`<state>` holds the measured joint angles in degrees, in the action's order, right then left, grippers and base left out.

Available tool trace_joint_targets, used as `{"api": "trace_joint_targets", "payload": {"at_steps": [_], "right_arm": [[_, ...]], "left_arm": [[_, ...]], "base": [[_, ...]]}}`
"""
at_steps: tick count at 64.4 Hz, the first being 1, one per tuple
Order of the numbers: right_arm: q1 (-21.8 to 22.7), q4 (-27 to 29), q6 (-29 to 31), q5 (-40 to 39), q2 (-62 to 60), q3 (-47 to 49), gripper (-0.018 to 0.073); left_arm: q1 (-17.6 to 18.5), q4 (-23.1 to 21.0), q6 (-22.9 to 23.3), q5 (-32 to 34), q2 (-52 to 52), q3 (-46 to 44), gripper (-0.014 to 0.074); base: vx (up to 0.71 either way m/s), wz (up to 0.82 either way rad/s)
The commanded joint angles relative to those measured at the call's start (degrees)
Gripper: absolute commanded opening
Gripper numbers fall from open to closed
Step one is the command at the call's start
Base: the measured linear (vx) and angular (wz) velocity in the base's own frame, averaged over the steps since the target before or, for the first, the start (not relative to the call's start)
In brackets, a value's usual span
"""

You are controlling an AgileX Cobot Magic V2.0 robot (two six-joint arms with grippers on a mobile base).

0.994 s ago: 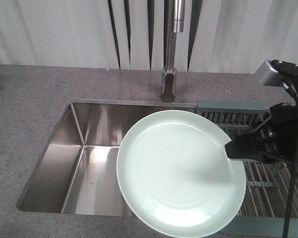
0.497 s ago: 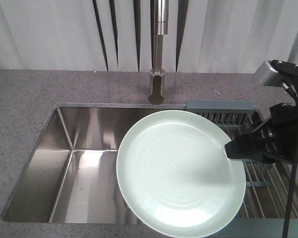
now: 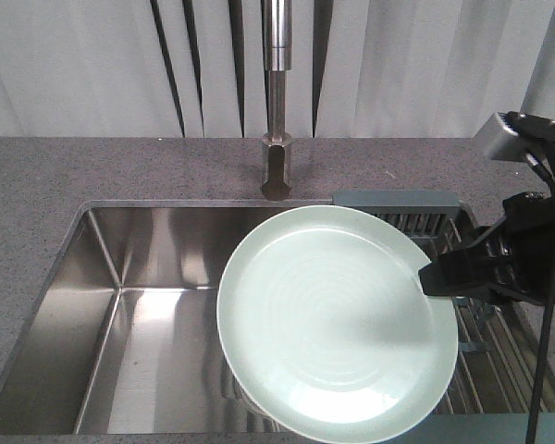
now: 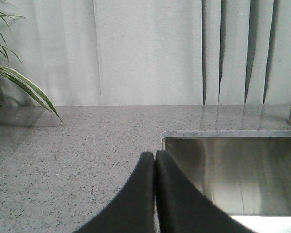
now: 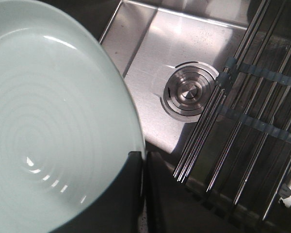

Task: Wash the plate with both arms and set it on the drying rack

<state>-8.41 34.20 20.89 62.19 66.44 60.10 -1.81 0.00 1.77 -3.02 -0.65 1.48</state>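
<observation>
Presently the plate (image 3: 338, 319) hangs over the sink (image 3: 139, 314), its right rim pinched by the right gripper (image 3: 427, 277), with the drying rack (image 3: 488, 324) just beside it. Above the counter (image 4: 63, 160), the left gripper (image 4: 155, 156) is closed, holding nothing.

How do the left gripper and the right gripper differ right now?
The left gripper is shut on nothing, its fingers pressed together; the right gripper is shut on the plate at its rim. The left gripper faces bare countertop and a corner of the sink; the right gripper sits above the drying rack, with the plate out over the sink. Both are black and closed.
</observation>
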Motion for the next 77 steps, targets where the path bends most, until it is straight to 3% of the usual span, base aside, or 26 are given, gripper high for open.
{"api": "trace_joint_targets", "payload": {"at_steps": [1,77], "right_arm": [[-0.03,2.44,0.56,-1.59,-1.18,1.44,-0.0004],[-0.03,2.44,0.56,-1.59,-1.18,1.44,-0.0004]], "left_arm": [[0.1,-0.53,0.2,4.22,-0.83,-1.82,-0.0006],[0.1,-0.53,0.2,4.22,-0.83,-1.82,-0.0006]], "base": [[0.02,-0.05],[0.01,-0.02]]}}
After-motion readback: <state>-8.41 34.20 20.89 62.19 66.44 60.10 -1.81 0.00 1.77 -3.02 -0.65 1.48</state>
